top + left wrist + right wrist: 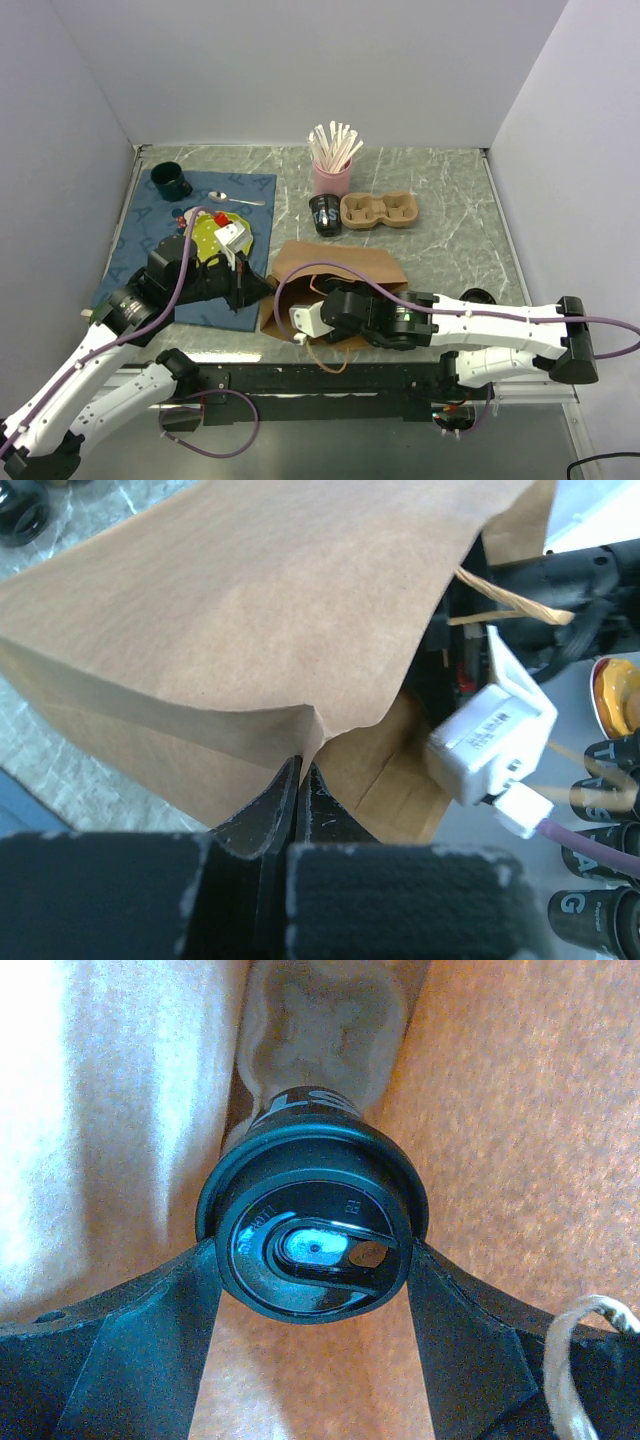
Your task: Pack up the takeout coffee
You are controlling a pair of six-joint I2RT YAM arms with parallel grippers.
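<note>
A brown paper bag (345, 268) stands upright near the table's front edge, its mouth open upward. My left gripper (262, 288) is shut on the bag's edge (305, 730), pinching the paper between its fingertips. My right gripper (302, 322) reaches into the bag's mouth. In the right wrist view it is closed on a black lidded coffee cup (312, 1235), one finger on each side of the lid, with brown paper all round. A second black cup (325, 213) lies beside a two-pocket cardboard carrier (380, 211) at the back.
A pink cup of wooden stirrers (332, 170) stands behind the carrier. On the blue mat (150, 240) at left are a dark mug (170, 181), a spoon (232, 198) and a yellow plate (212, 242). The bag's twine handle (590, 1330) hangs by my right finger.
</note>
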